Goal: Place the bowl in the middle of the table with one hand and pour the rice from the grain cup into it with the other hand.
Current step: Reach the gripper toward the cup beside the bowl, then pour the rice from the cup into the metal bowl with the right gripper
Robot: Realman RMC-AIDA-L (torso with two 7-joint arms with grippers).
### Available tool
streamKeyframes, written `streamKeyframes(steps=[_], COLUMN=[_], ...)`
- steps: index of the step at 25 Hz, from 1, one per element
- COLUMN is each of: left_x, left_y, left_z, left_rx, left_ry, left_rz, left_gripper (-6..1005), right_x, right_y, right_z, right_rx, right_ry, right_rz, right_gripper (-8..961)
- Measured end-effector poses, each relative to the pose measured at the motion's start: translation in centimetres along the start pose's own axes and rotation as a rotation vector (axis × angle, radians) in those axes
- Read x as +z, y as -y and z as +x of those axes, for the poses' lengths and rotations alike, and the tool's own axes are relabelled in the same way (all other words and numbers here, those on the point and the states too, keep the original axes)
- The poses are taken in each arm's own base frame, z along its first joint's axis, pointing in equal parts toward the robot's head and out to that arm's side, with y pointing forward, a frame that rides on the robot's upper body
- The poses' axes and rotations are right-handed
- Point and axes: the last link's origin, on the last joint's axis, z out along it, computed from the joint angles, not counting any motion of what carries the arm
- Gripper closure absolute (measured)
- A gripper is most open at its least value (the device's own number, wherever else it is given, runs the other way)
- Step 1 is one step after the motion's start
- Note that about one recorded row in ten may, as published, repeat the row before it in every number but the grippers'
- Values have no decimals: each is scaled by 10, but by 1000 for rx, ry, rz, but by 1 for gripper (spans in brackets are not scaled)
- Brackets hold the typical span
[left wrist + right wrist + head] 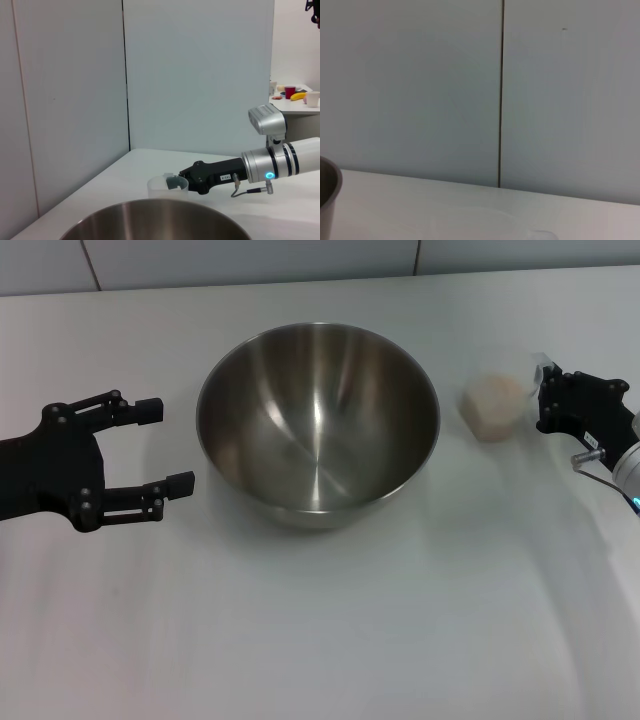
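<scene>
1. The setting is a plain white smooth tabletop (330,630) backed by pale grey wall panels (200,75); in the left wrist view a far side table carries small coloured items (295,94) too distant to identify.

2. The black two-fingered left gripper (165,446) hovers with its jaws released and wide apart, holding nothing. Its fingertips point at the large round stainless-steel mixing bowl (318,420), which sits just beyond them, near but apart, around the middle of the table. The bowl is empty inside.

3. The black right gripper (548,400) is right against the small clear plastic grain cup (497,403), on the cup's side away from the bowl. I cannot tell whether its jaws have clenched on the cup or are only beside it. The cup stands upright, just beside the bowl's rim, and the pale beige rice (493,406) shows through its wall.

4. Risks, as I judge them:
   - The cup is light and nearly transparent; a shallow or off-centre grip could let it slip or tip, scattering rice on the table.
   - The bowl has a small flat base, so a knock from cup or arm on the rim could rock or slide it.
   - Tilting before the cup's lip clears the rim would spill grains outside.

5. Nothing stands between cup and bowl; the bowl's high rim is the only obstacle.
</scene>
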Motion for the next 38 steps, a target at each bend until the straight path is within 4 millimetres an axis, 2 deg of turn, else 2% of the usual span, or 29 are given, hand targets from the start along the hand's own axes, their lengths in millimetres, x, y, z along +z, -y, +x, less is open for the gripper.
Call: streamKeyframes(steps=[18, 27, 38], left_x=[-4, -6, -8], left_y=[0, 0, -2], left_z=[-1, -1, -3], left_rx=[-10, -13, -19], left_ry=[-10, -16, -18], left_rz=[18, 25, 22], left_gripper=[140, 140, 140], right_x=[-1, -5, -14], right_y=[-2, -5, -12], right_z=[-1, -13, -40], right_rx=[5, 7, 0], right_ry=[13, 113, 310], right_rz=[-5, -36, -97], right_gripper=[949, 949, 950])
